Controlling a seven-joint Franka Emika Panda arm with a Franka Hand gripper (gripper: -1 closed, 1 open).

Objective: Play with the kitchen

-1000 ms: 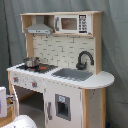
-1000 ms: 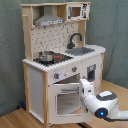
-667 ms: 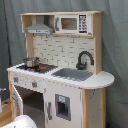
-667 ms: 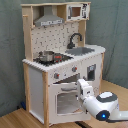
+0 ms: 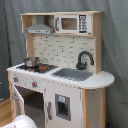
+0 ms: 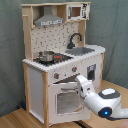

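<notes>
— Grey curtain hangs behind everything, wood floor below. What's nearest?

— In the second exterior view, the white arm [image 6: 102, 100] reaches from the second exterior view's lower right; its gripper [image 6: 78, 81] sits at the oven door's [image 6: 66, 99] top edge. The fingers are apart.

— And the kitchen [image 5: 65, 75]?

— It stands upright on the floor, tall axis vertical, front facing the arm. A pot [image 6: 46, 56] is on the stove, the black faucet [image 5: 84, 59] by the sink, the grey hood [image 5: 39, 29] above.
</notes>
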